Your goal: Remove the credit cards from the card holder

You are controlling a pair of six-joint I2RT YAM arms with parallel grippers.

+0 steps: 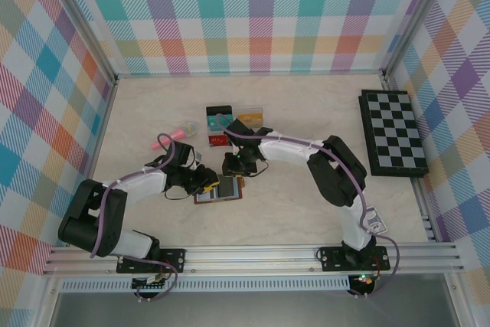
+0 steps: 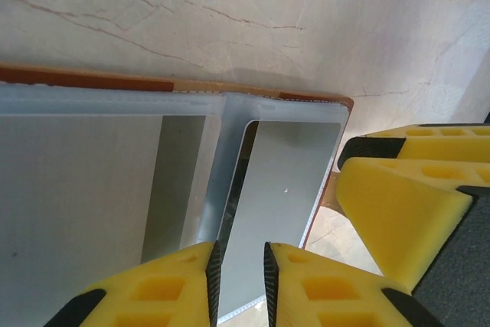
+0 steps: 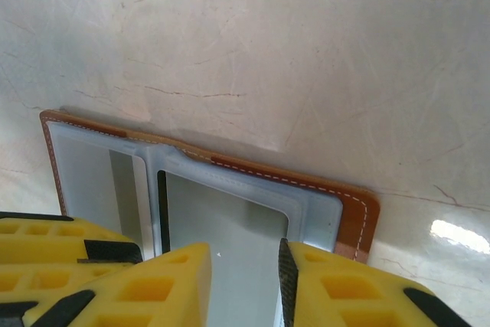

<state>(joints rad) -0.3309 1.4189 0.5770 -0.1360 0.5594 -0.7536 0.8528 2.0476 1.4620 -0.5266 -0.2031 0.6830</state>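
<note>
the holder (image 1: pixel 220 188) lies open on the desk (image 1: pixel 306 212), brown cover down, blue-grey pockets (image 3: pixel 99 174) up, and one shows a grey card (image 2: pixel 283 181). left jaws and right jaws meet over it from either side, likely one to steady, one to draw. both stand narrowly apart astride a pocket edge — gripping or not, i cannot tell.

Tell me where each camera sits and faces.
Top external: above and behind the bases, looking down at the table; left arm and right arm show.
Left wrist: on that wrist, facing down at the card holder; left end effector shows.
Right wrist: on that wrist, facing down; right end effector shows.
Shared: the card holder.
</note>
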